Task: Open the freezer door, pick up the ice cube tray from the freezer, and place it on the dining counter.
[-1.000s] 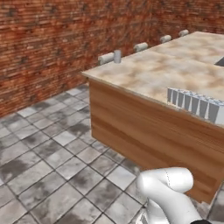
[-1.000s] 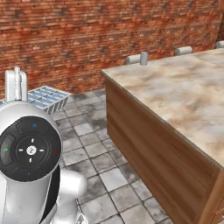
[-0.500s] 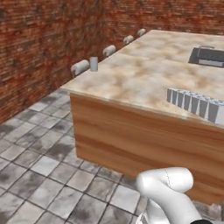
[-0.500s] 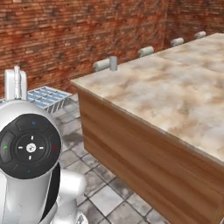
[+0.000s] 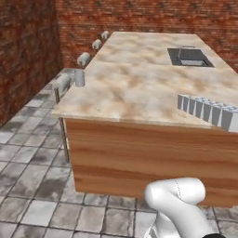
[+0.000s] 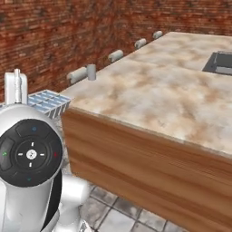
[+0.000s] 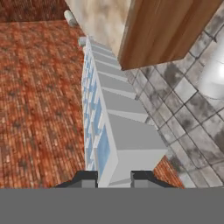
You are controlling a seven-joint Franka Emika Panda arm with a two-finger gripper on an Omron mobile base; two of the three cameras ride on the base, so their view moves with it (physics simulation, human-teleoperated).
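While you look at the hand view, note that the gripper [image 7: 114,178] has its jaws partly closed on the near end of the ice cube tray [image 7: 109,131], which runs from the bottom centre up toward the upper left of the frame, about level between the dark tips. In the left base view the same tray [image 5: 208,110] juts in from the right edge over the dining counter [image 5: 139,88]; in the right base view it sits at the left, just above the robot's round body [image 6: 47,102].

You hold the tray only at one end, so its long free length could lever out of the pinch if you swing or stop sharply. It appears about level, with its open cells facing up; releasing it tilted would likely let it tip over and perhaps spill cubes, so keep it level.

Watch the wooden base below the stone edge: coming in too low could knock the tray's far end against it. A grey cup [image 5: 79,77] stands near the counter's left edge, so choose bare stone well apart from it and from the sink [image 5: 189,56] at the upper right.
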